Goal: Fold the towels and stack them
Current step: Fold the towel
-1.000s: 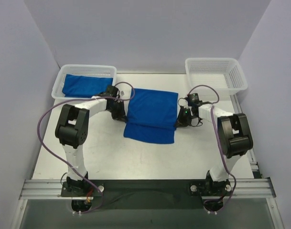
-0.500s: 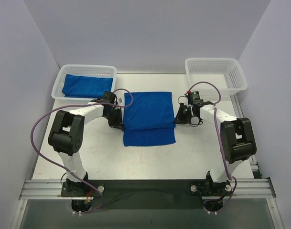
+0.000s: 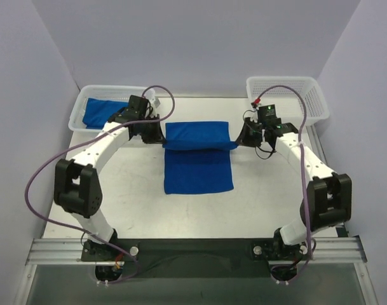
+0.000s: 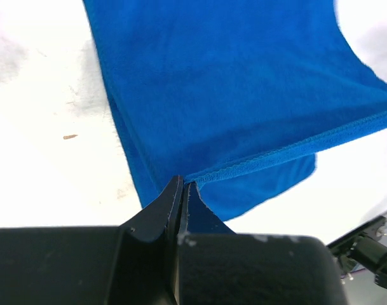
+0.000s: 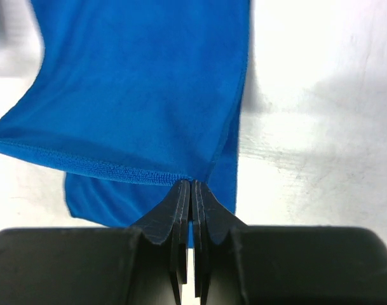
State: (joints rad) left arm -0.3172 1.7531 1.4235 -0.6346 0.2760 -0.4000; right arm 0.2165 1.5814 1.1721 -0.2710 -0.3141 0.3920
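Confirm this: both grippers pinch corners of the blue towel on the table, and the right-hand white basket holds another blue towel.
Wrong basket: the top external view shows the second towel in the left basket; the right basket holds none. The left gripper and right gripper do each pinch a corner of the table towel.

Left gripper (image 4: 180, 185) and right gripper (image 5: 191, 184) clamped tight (jaws pressed together), each reaching forward
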